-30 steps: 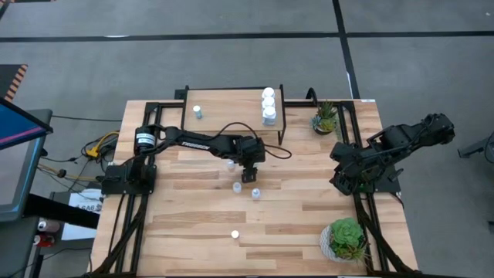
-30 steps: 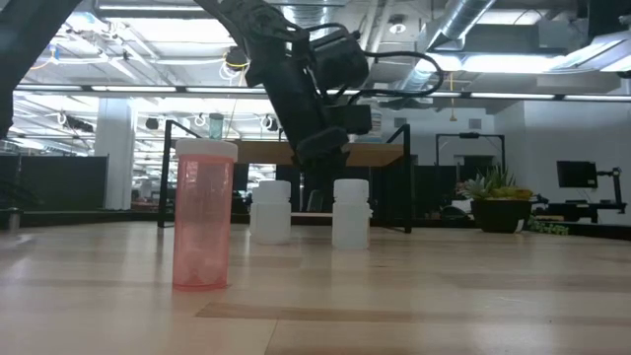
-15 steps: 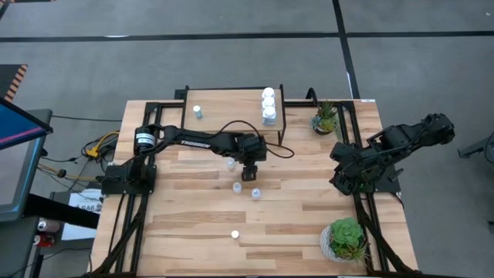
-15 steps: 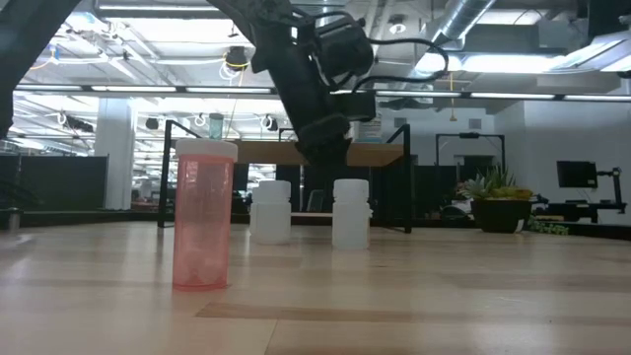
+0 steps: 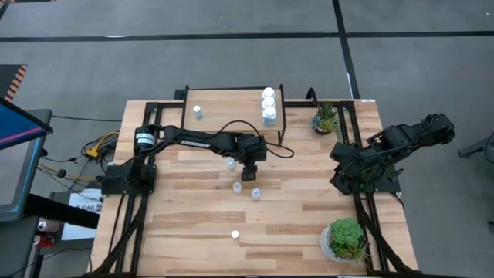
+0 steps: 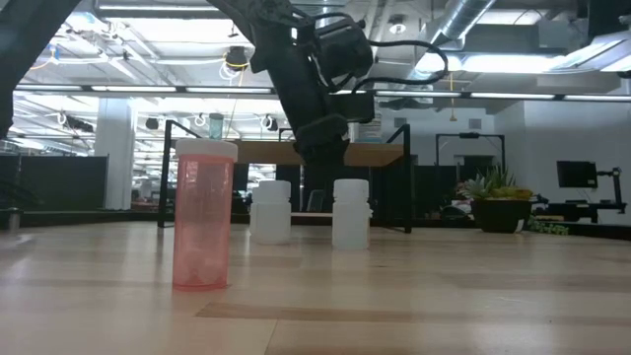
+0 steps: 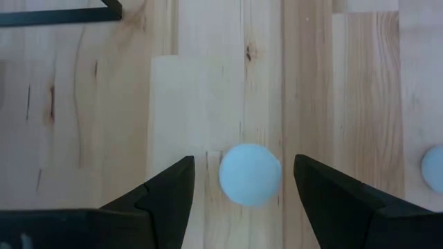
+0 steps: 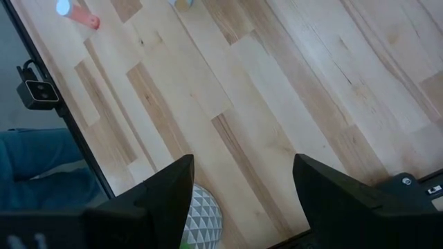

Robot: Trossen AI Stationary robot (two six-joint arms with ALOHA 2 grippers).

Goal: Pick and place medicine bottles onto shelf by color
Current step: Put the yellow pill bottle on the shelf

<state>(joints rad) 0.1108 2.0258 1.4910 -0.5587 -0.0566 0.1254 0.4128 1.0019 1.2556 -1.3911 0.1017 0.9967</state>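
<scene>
My left gripper hangs open over the middle of the table, fingers pointing down. In the left wrist view a pale-blue round bottle top stands on the table between the two fingers without touching them. Other small bottles stand upright around it, and a pink white-capped one stands near the front edge. The shelf at the far edge carries three white bottles and one small bottle. My right gripper waits open at the table's right side.
Two potted plants stand on the right, one at the far right and one at the near right. In the low view two white bottles stand below the left gripper. Black frame rails run along both table sides.
My left gripper has moved slightly up, then kept still. The bottles have stayed where they were.
</scene>
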